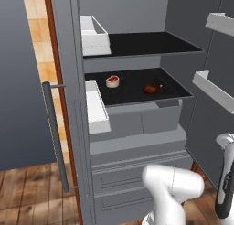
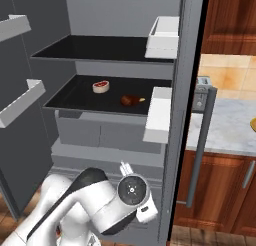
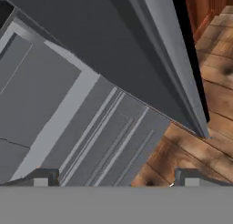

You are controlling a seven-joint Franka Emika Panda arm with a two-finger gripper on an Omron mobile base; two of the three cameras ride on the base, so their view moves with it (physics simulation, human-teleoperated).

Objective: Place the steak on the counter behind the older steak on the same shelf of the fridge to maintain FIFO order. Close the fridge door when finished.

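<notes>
The steak (image 1: 112, 81) (image 2: 101, 86), bright red with a cream rim, lies on the lower black shelf (image 1: 137, 77) (image 2: 75, 97) of the open fridge (image 1: 132, 128), toward the back. A chicken drumstick (image 1: 152, 88) (image 2: 131, 100), dark reddish-brown, lies nearer the shelf's front edge, a little to the right. My gripper (image 3: 116, 180) (image 2: 126, 168) hangs low in front of the grey drawers (image 3: 91, 127), well below that shelf. It is open, with nothing between its fingertips (image 3: 44, 177). The marbled counter (image 2: 225, 125) is at the right.
Both fridge doors stand open. One carries white box bins (image 2: 160, 115) (image 1: 97, 107) and a long bar handle (image 2: 200, 150) (image 1: 55, 137); the other has shallow bins (image 1: 214, 89) (image 2: 22, 104). A toaster (image 2: 202, 85) stands on the counter. Wooden floor (image 3: 200, 150) lies below.
</notes>
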